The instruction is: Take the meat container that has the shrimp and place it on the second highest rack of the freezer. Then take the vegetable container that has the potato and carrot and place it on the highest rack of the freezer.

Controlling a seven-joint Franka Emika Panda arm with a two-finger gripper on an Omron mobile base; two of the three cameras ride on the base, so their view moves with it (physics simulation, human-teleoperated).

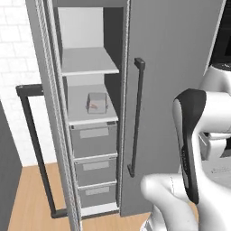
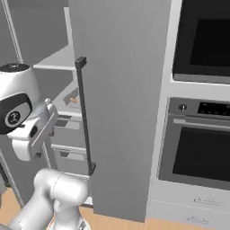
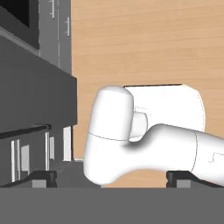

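The freezer (image 1: 90,131) stands open, with pale shelves above grey drawers. The meat container (image 1: 96,103), a small grey tray, rests on the second highest rack (image 1: 79,113) with the pink-red shrimp (image 1: 93,106) inside; a sliver of this tray (image 2: 72,98) shows past the door edge. The highest rack (image 1: 90,62) is bare. My gripper (image 3: 111,178) is open with nothing between its fingertips (image 3: 43,177), and it points down at the wood floor, away from the freezer. The vegetable container, potato and carrot are out of view.
The freezer's open door with a dark bar handle (image 1: 36,149) swings out at the left. A closed grey door with a long handle (image 1: 136,117) is beside the shelves. A black microwave (image 2: 202,38) and oven (image 2: 200,143) stack stands to the right.
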